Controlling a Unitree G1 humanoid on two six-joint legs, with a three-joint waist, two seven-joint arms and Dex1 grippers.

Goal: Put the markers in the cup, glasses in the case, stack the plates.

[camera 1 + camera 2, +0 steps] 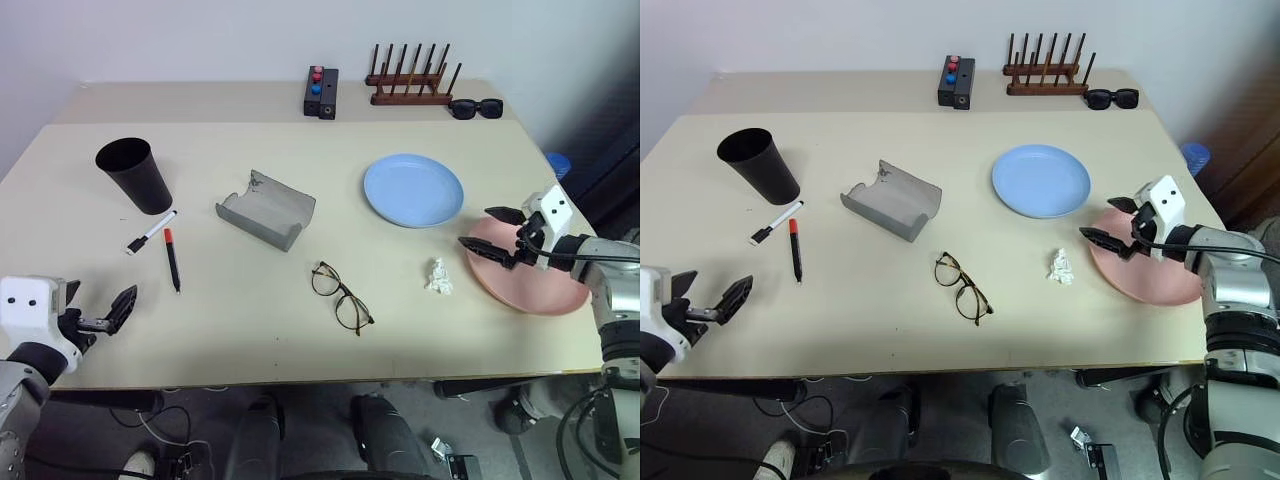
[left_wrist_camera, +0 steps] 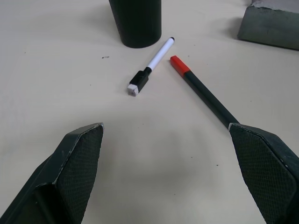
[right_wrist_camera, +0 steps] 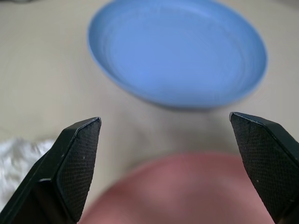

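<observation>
Both grippers hovered with jaws spread, holding nothing.
Left gripper [image 1: 105, 312] faced the markers [image 1: 172, 260]; right gripper [image 1: 492, 238] hung over the pink plate [image 1: 545, 292].

Bare table [image 1: 250, 330] surrounds the markers [image 1: 160, 243]; cup [image 1: 135, 175] stands just beyond.

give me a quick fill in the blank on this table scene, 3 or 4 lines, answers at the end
1. The glasses lie outside the grey case, with their arms ____.
2. The right tool hovers open over the ____ plate's edge.
3. The white marker lies beside the black ____.
4. The red-capped marker lies flat on the ____.

Answers: folded; pink; cup; table
</observation>
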